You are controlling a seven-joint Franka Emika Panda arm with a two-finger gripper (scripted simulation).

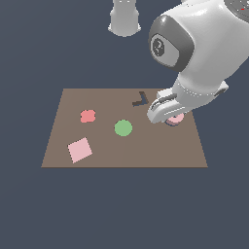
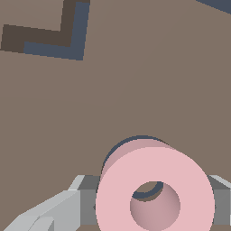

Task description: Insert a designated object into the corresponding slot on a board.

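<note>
My gripper (image 1: 171, 118) hangs over the board (image 1: 121, 151) near the edge at the exterior view's right, shut on the object, a light-pink ring (image 1: 177, 119). The wrist view shows the ring (image 2: 117, 194) large and close, with a grey finger (image 2: 83, 200) pressing on either side of it. The slot (image 2: 128, 142) appears only as a dark arc around the ring's far lower edge and again through the centre hole. The ring sits directly above the slot; whether its lower end is inside, I cannot tell. The arm hides part of the slot in the exterior view.
A dark V-shaped recess (image 1: 140, 100) (image 2: 49, 43) lies just beyond the gripper. A green disc (image 1: 123, 128) sits mid-board, with a red rounded piece (image 1: 88, 115) and a pale pink square (image 1: 79, 150) toward the exterior view's left. The robot's base (image 1: 124, 19) stands behind the board.
</note>
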